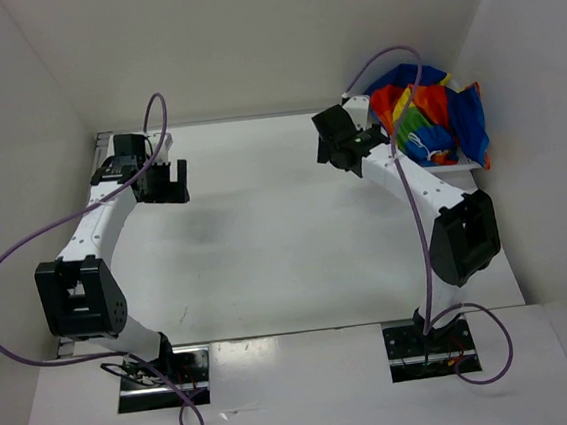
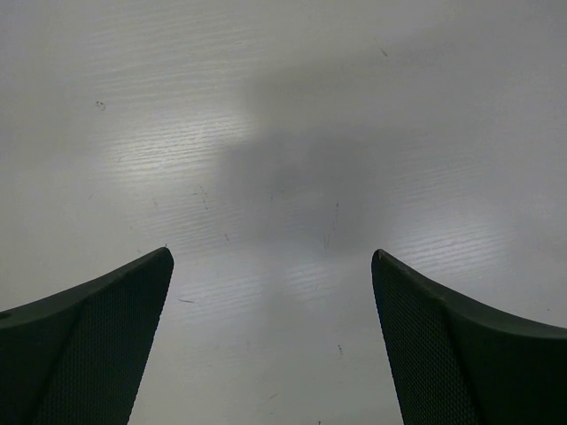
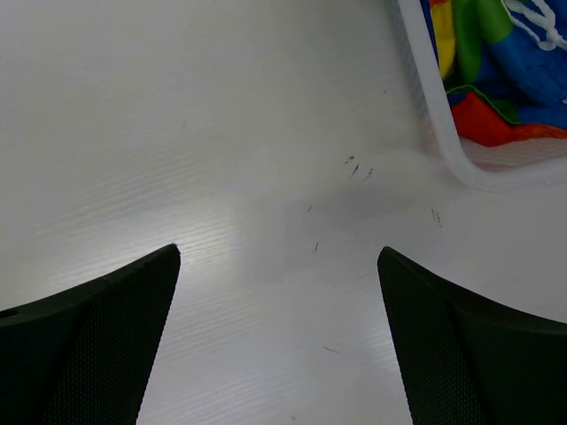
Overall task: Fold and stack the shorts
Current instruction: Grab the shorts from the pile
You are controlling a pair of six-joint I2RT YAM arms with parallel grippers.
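The rainbow-striped shorts (image 1: 433, 116) lie crumpled in a white mesh basket (image 1: 460, 162) at the far right of the table. In the right wrist view the shorts (image 3: 496, 62) with their white drawstring show at the top right, inside the basket's rim (image 3: 443, 133). My right gripper (image 1: 335, 145) is open and empty over bare table, just left of the basket; it also shows in the right wrist view (image 3: 279, 257). My left gripper (image 1: 165, 184) is open and empty over the far left of the table; it also shows in the left wrist view (image 2: 272, 257).
White walls enclose the table (image 1: 267, 244) on the left, back and right. The basket stands against the right wall. Purple cables loop from both arms.
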